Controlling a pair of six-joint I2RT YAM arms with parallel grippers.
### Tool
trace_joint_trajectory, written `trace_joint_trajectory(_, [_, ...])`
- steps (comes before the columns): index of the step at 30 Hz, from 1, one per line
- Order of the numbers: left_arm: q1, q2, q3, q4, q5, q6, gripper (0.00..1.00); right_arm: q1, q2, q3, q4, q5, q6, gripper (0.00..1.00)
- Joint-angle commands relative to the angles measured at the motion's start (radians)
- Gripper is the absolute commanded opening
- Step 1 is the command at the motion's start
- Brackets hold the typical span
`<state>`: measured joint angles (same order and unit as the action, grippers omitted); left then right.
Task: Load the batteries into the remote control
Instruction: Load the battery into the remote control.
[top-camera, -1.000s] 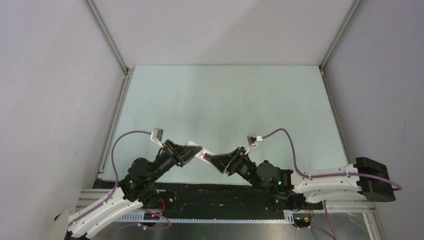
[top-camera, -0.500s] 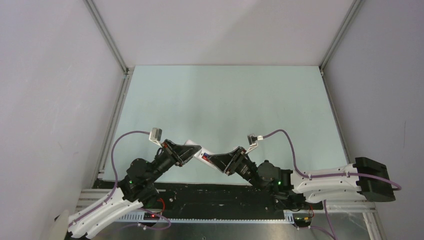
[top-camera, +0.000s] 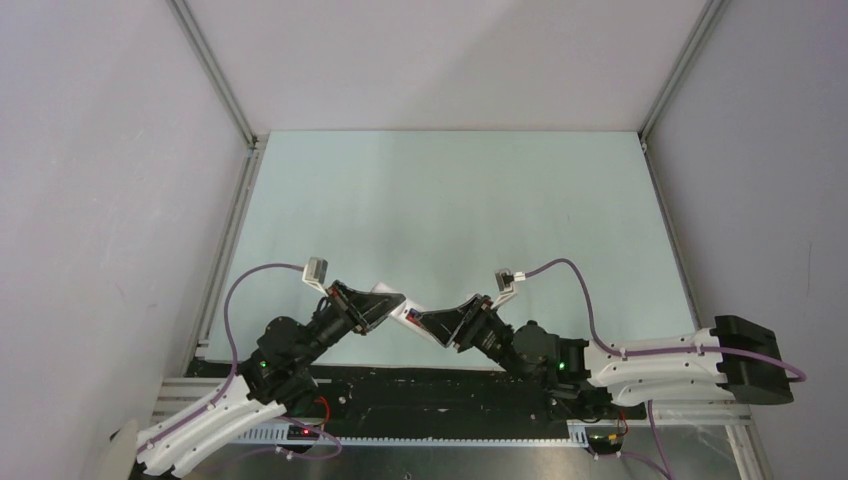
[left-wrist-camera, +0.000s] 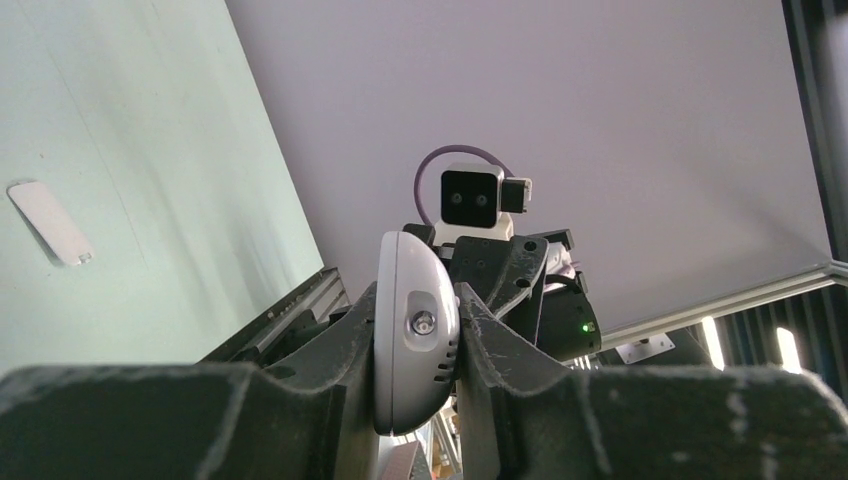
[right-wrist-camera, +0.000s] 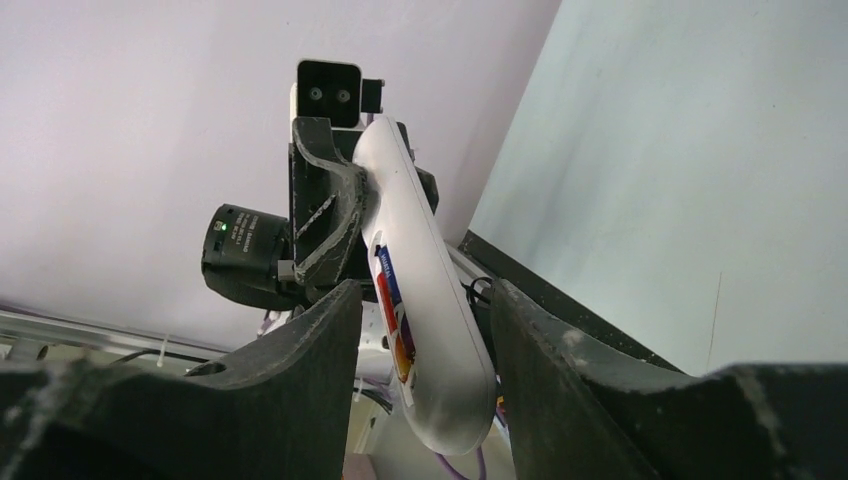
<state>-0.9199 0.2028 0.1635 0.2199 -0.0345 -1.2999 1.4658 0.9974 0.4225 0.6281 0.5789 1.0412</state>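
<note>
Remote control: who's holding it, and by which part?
Left gripper clamps the remote control by its LED-tipped end; the other end sits inside the right gripper, grip unclear.

L gripper (top-camera: 388, 303), R gripper (top-camera: 428, 320): tip-to-tip

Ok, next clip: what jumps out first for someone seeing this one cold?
The white remote control is held between both arms near the table's near edge. The left gripper clamps one end and the right gripper straddles the other. In the right wrist view the batteries show red-orange and blue in the open bay, while the white cover plate lies alone on the table.
</note>
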Motion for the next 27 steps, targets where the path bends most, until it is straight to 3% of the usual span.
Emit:
trace_joint_trajectory(1, [0.002,0.002,0.006,0.028,-0.011,0.019,0.00,-0.002,-0.020,0.003,-0.011,0.036,-0.009,0.51])
trace_joint_trajectory(7, [0.002,0.003,0.007,0.028,-0.011,0.021,0.00,-0.002,-0.003,0.003,-0.029,0.036,0.016,0.37])
trace_joint_trajectory(16, [0.002,0.009,0.012,0.027,-0.008,0.032,0.00,-0.003,0.004,0.008,-0.103,0.067,0.035,0.29])
trace_joint_trajectory(18, [0.003,0.011,0.012,0.028,-0.008,0.033,0.00,-0.003,-0.001,0.016,-0.138,0.077,0.032,0.34])
trace_joint_trajectory(20, [0.001,0.015,0.010,0.027,-0.008,0.033,0.00,-0.003,-0.014,0.016,-0.149,0.081,0.011,0.51])
trace_joint_trajectory(22, [0.002,0.018,0.006,0.027,-0.008,0.032,0.00,-0.002,-0.033,0.017,-0.152,0.085,-0.022,0.60])
trace_joint_trajectory(27, [0.002,0.006,-0.017,0.028,-0.006,0.017,0.00,-0.004,-0.106,0.017,-0.182,0.104,-0.143,0.74])
